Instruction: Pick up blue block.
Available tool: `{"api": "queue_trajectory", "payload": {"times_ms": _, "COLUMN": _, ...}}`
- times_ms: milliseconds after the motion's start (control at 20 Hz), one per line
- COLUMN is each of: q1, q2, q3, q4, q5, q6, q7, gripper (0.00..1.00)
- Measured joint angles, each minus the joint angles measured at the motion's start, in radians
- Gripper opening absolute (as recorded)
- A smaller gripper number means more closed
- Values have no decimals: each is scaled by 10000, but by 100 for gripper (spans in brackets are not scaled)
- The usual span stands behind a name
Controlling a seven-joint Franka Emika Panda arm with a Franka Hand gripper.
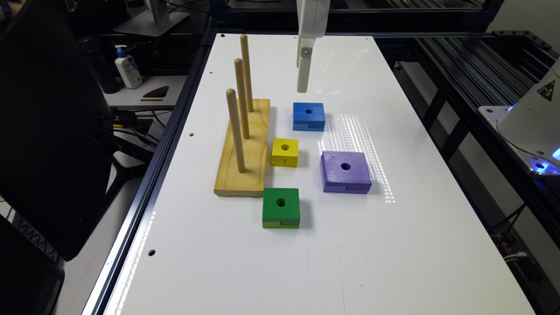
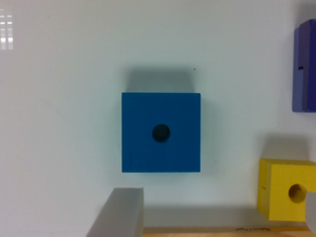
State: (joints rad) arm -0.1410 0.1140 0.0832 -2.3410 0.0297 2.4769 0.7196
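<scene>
The blue block (image 1: 309,116) lies flat on the white table, a bright-blue square with a round centre hole and a notch in its near side. My gripper (image 1: 303,81) hangs above the table roughly over the block, not touching it. In the wrist view the blue block (image 2: 161,132) sits square in the middle, seen from straight above. One grey finger (image 2: 121,212) shows at one edge and the other finger (image 2: 311,215) at the far corner. They stand wide apart, so the gripper (image 2: 215,217) is open with nothing in it.
A yellow block (image 1: 285,152) lies close to the blue one, with a larger purple block (image 1: 345,171) and a green block (image 1: 281,208) nearer the front. A wooden base (image 1: 251,153) with three upright pegs (image 1: 242,98) stands to the exterior view's left.
</scene>
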Motion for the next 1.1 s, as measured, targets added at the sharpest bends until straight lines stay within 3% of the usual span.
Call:
{"api": "queue_trajectory", "payload": {"times_ms": 800, "q1": 3, "q2": 135, "q3": 16, "q4": -126, "q5": -3, "q6": 113, "q7": 0, "gripper": 100}}
{"api": "queue_trajectory", "payload": {"times_ms": 1100, "q1": 0, "q2": 102, "q3": 11, "q4": -497, "q5": -3, "q6": 234, "q7": 0, "gripper": 100}}
